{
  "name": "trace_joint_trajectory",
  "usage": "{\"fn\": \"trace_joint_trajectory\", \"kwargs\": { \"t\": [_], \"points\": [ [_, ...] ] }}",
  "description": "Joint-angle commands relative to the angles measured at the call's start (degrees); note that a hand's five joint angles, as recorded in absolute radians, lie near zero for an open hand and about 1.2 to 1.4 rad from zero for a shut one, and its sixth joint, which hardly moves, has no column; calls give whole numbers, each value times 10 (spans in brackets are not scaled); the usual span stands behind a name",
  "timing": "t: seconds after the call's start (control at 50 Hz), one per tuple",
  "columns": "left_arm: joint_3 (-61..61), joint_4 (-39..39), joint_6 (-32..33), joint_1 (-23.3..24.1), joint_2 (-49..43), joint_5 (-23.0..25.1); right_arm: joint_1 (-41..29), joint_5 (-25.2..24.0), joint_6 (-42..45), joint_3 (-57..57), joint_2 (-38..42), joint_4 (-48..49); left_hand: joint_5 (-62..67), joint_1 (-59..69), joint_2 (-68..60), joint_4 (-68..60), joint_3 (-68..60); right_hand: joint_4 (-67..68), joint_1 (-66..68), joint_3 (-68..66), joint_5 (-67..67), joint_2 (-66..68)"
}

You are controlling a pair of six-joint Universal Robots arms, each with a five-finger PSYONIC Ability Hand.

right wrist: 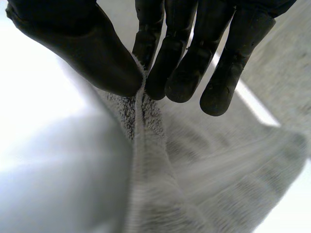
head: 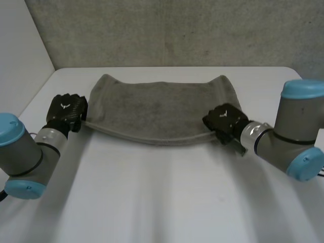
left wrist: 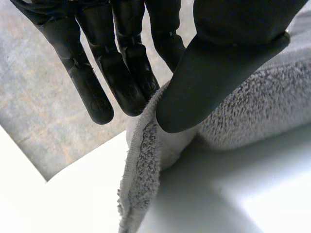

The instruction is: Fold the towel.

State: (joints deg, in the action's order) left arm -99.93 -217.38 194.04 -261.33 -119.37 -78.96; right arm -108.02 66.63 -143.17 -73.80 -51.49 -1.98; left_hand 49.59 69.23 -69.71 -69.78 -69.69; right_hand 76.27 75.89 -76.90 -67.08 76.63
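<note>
Towel (head: 157, 109), grey and fuzzy, lies spread across the far half of the white table (head: 162, 197). Its near edge shows two layers and curves between the hands. The left hand (head: 66, 111) is at the near left corner, its thumb (left wrist: 218, 68) and straight fingers (left wrist: 129, 82) pinching the hem. The right hand (head: 225, 120) pinches the near right corner between thumb (right wrist: 92, 53) and fingers (right wrist: 182, 68). Both arms reach in low from the table's sides.
</note>
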Motion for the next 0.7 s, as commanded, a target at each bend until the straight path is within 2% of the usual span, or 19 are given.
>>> {"fn": "trace_joint_trajectory", "kwargs": {
  "t": [0.02, 0.04, 0.08, 0.1, 0.14, 0.3, 0.54, 0.7],
  "points": [
    [0, 2, 6, -8, 2, -5, 7, 14, -25, -39, -2, 51, 204, 108, -103, -102, -103, -9, -5, 15, 17, -12],
    [0, 2, 6, -8, 2, -5, 7, 14, -25, -39, -2, 51, 204, 108, -103, -102, -103, -9, -5, 15, 17, -13],
    [0, 2, 2, -10, 10, -7, 8, 33, -53, -69, -43, 86, 204, 108, -103, -102, -103, -213, -210, 220, 221, -217],
    [0, 2, 2, -10, 10, -7, 8, 33, -53, -69, -43, 87, 204, 108, -103, -102, -103, -214, -211, 221, 222, -218],
    [-3, 2, 2, -10, 17, -8, 6, 55, -74, -99, -73, 113, 204, 108, -103, -102, -103, -349, -345, 355, 357, -352],
    [-11, 1, 1, -11, 21, -8, 24, 105, -76, -136, -77, 120, 204, 108, -103, -102, -103, -389, -386, 396, 397, -393],
    [-13, 2, 1, -8, 19, -8, 69, 100, -87, -157, -81, 75, 204, 108, -103, -102, -103, -426, -423, 433, 434, -430],
    [-12, 1, 1, -7, 19, -8, 102, 87, -141, -165, -80, 79, 204, 108, -103, -102, -103, -430, -426, 436, 438, -433]
  ]
}}
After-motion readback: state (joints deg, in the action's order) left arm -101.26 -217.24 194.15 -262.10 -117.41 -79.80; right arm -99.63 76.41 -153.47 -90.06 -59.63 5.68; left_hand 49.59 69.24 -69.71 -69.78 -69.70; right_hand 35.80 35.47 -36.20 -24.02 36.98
